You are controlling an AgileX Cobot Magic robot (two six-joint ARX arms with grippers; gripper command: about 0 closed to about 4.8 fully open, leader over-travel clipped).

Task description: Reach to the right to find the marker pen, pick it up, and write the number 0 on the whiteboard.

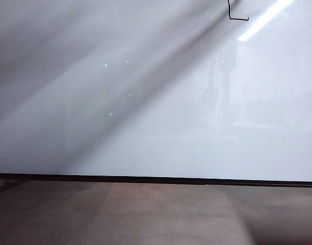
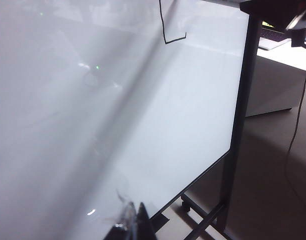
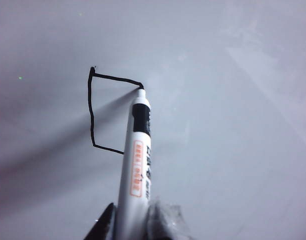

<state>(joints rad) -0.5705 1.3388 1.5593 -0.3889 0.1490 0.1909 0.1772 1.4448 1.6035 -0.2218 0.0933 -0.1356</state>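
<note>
The whiteboard fills nearly all of the exterior view, its black bottom edge running above the brown floor. Near the whiteboard's upper right corner sits the unfinished number 0: three sides drawn, the fourth still open. The right gripper is clamped on the marker pen, whose black tip touches the whiteboard at the end of the top stroke. The left gripper hangs before the whiteboard's lower edge; whether it is open I cannot tell.
</note>
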